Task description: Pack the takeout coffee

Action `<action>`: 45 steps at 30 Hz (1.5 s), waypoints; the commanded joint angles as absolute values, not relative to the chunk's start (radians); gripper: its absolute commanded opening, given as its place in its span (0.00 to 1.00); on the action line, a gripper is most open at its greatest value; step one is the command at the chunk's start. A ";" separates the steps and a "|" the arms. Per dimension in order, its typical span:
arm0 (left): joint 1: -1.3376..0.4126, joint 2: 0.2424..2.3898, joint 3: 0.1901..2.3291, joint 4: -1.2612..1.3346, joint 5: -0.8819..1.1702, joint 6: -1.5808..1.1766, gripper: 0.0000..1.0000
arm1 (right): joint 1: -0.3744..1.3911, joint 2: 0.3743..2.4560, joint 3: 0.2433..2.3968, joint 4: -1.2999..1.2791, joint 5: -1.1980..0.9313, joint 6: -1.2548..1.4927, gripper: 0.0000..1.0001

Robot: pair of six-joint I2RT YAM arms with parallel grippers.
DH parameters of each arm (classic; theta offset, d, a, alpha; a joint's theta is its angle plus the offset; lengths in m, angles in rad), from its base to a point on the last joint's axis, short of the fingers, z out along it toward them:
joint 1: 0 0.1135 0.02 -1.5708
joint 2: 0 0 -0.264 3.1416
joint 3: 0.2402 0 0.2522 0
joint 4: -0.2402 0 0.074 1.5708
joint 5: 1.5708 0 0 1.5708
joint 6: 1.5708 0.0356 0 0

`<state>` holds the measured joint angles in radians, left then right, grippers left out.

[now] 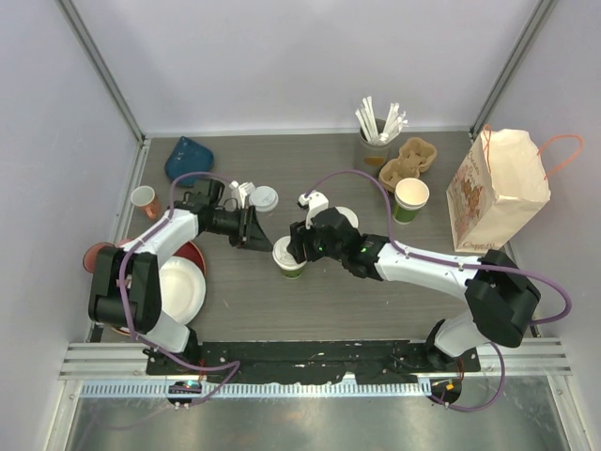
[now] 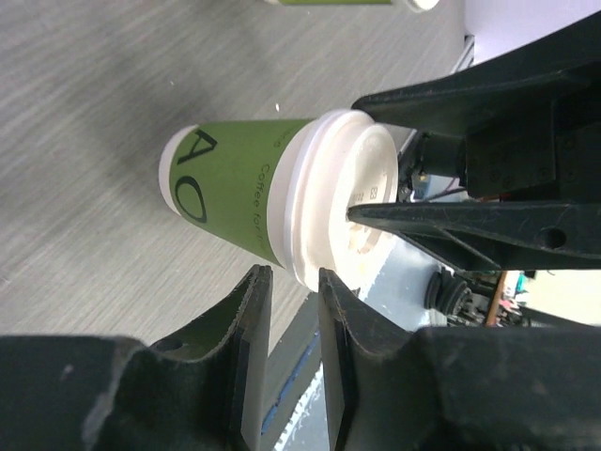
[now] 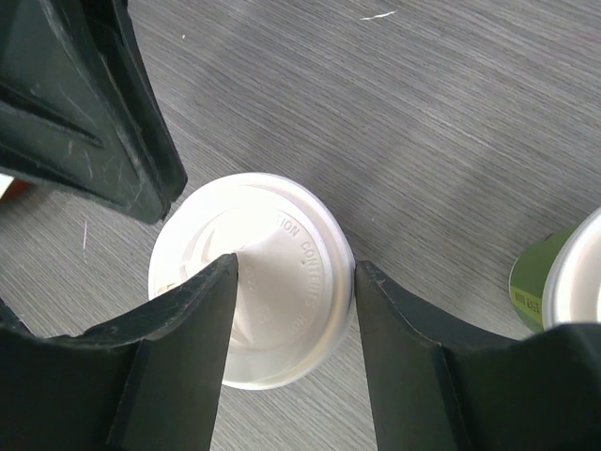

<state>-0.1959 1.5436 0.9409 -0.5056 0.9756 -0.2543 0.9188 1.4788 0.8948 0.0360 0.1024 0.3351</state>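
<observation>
At the middle of the tabletop (image 1: 235, 310) stands the green coffee cup (image 1: 290, 266), upright, with its white lid (image 3: 282, 282) on. The right gripper (image 3: 296, 272) hangs over it, fingers parted to a moderate width; one fingertip lies on the lid's centre and the other at its rim. The left gripper (image 2: 291, 274) sits just beside the cup, its jaws drawn to a narrow gap with nothing between them. The paper bag (image 1: 495, 193) stands well apart at the right, near the cup carrier (image 1: 409, 160).
</observation>
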 commanded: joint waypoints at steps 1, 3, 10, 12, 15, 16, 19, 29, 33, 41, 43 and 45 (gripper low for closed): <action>-0.193 1.502 0.997 -0.469 0.919 -0.248 0.31 | 0.920 1.465 0.930 -0.044 0.113 0.311 0.58; -0.193 1.506 0.989 -0.474 0.913 -0.250 0.30 | 0.920 1.463 0.933 -0.049 0.117 0.311 0.58; -0.232 1.546 0.934 -0.463 0.899 -0.262 0.28 | 0.920 1.466 0.934 -0.048 0.112 0.313 0.58; -0.239 1.568 0.927 -0.436 0.913 -0.290 0.28 | 0.920 1.470 0.934 -0.049 0.113 0.316 0.58; -0.242 1.598 0.931 -0.419 0.917 -0.299 0.27 | 0.920 1.467 0.931 -0.048 0.112 0.319 0.58; -0.242 1.608 0.930 -0.411 0.911 -0.299 0.27 | 0.920 1.466 0.930 -0.048 0.113 0.321 0.58; -0.244 1.635 0.922 -0.405 0.900 -0.299 0.27 | 0.920 1.465 0.920 -0.049 0.117 0.319 0.58; -0.216 1.568 1.015 -0.469 0.816 -0.244 0.28 | 0.920 1.442 0.972 -0.097 0.161 0.287 0.60; -0.216 1.500 1.038 -0.482 0.779 -0.233 0.32 | 0.920 1.433 1.012 -0.121 0.156 0.255 0.65; -0.215 1.482 1.094 -0.552 0.753 -0.209 0.33 | 0.916 1.434 1.144 -0.212 0.152 0.193 0.69; -0.216 1.471 1.103 -0.555 0.744 -0.207 0.34 | 0.911 1.422 1.164 -0.225 0.149 0.178 0.69; -0.216 1.460 1.121 -0.571 0.736 -0.195 0.36 | 0.908 1.391 1.195 -0.254 0.127 0.158 0.71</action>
